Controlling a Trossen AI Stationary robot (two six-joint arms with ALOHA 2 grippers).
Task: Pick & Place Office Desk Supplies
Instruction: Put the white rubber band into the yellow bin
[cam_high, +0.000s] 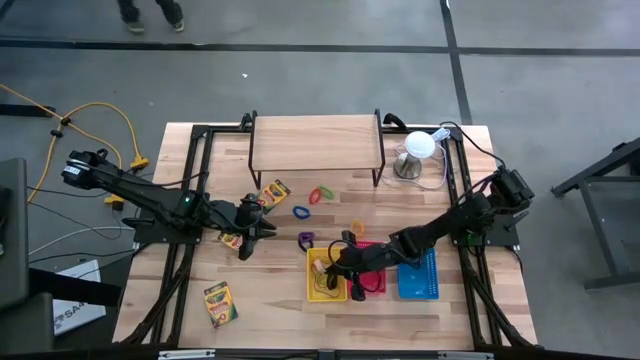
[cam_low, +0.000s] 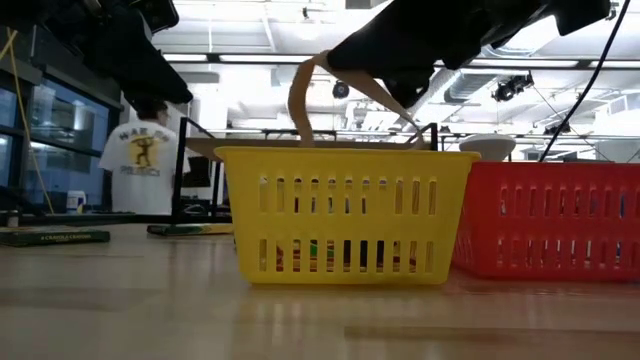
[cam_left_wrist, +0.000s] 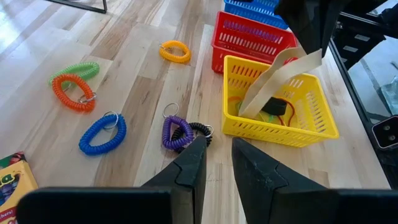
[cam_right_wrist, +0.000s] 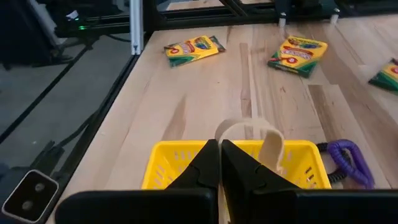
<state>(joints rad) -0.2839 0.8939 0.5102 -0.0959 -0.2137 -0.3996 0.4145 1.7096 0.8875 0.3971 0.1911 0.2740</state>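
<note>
My right gripper (cam_high: 335, 268) hangs over the yellow basket (cam_high: 312, 285), shut on a tan rubber band (cam_left_wrist: 280, 81). The band droops into the basket, which also holds thin bands and a small black thing. My left gripper (cam_left_wrist: 217, 146) hovers open above the table left of the basket, with nothing between its fingers. Coiled rings lie flat on the wood: purple (cam_left_wrist: 176, 132), blue (cam_left_wrist: 102, 134), orange-red (cam_left_wrist: 71, 93), green (cam_left_wrist: 78, 70) and yellow (cam_left_wrist: 175, 51). Crayon boxes (cam_high: 275, 192) (cam_high: 220, 303) lie flat too. My right gripper pinches the tan band's upper part (cam_right_wrist: 227, 129) between its two shut fingers. It comes slanting down from the table's right side. The band loops out ahead of the fingertips and hangs slack below them. Its lower end (cam_left_wrist: 252, 106) reaches inside the yellow basket.
A red basket (cam_high: 372, 285) and a blue basket (cam_high: 418, 275) stand right of the yellow one. A wooden shelf riser (cam_high: 315, 140) and a white dome on a metal base (cam_high: 420, 150) stand at the far edge. A person in a white T-shirt (cam_low: 145, 160) stands beyond the table.
</note>
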